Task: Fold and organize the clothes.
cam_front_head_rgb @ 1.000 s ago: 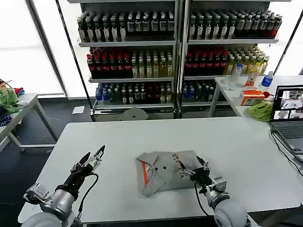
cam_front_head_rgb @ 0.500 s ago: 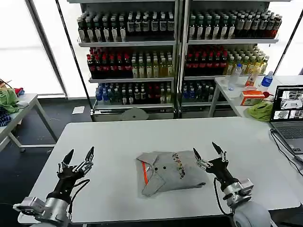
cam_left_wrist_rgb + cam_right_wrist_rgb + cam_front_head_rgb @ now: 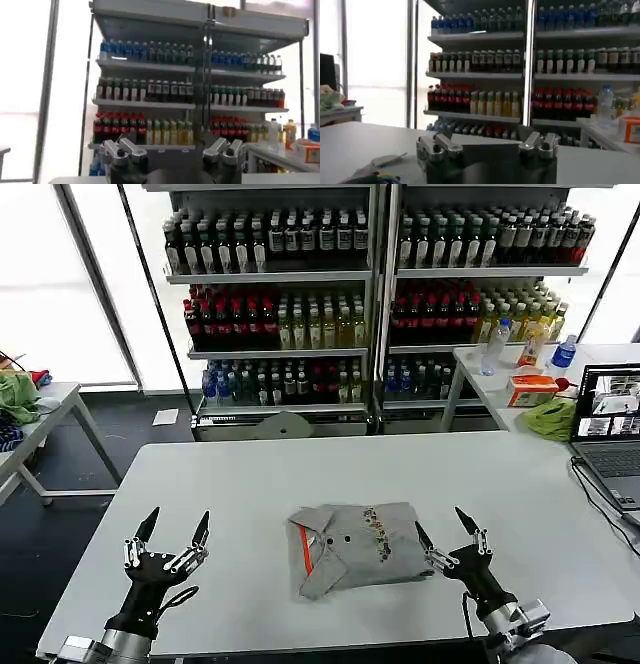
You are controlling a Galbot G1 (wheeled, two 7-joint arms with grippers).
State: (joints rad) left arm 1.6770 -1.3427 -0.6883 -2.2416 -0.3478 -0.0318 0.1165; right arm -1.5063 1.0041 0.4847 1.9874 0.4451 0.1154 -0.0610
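A folded light grey collared shirt [image 3: 360, 546] with an orange-edged placket and a small multicoloured print lies in the middle of the white table [image 3: 300, 474]. My left gripper [image 3: 167, 537] stands open near the table's front left, well apart from the shirt, fingers pointing level and forward. My right gripper [image 3: 450, 536] stands open just right of the shirt's edge, holding nothing. A corner of the shirt [image 3: 385, 161] shows in the right wrist view beside my right gripper [image 3: 487, 142]. In the left wrist view my left gripper [image 3: 172, 150] faces the shelves.
A laptop [image 3: 612, 424] with its cable sits at the table's right edge. Behind it is a second table with a green cloth [image 3: 550, 419], an orange box and bottles. Drink shelves [image 3: 370, 294] line the back. A side table with cloths [image 3: 18, 399] stands far left.
Both arms have drawn back toward the table's front edge and tipped up to about level. The right gripper, over the shirt's right part a second ago, lifted and is now clear of it.
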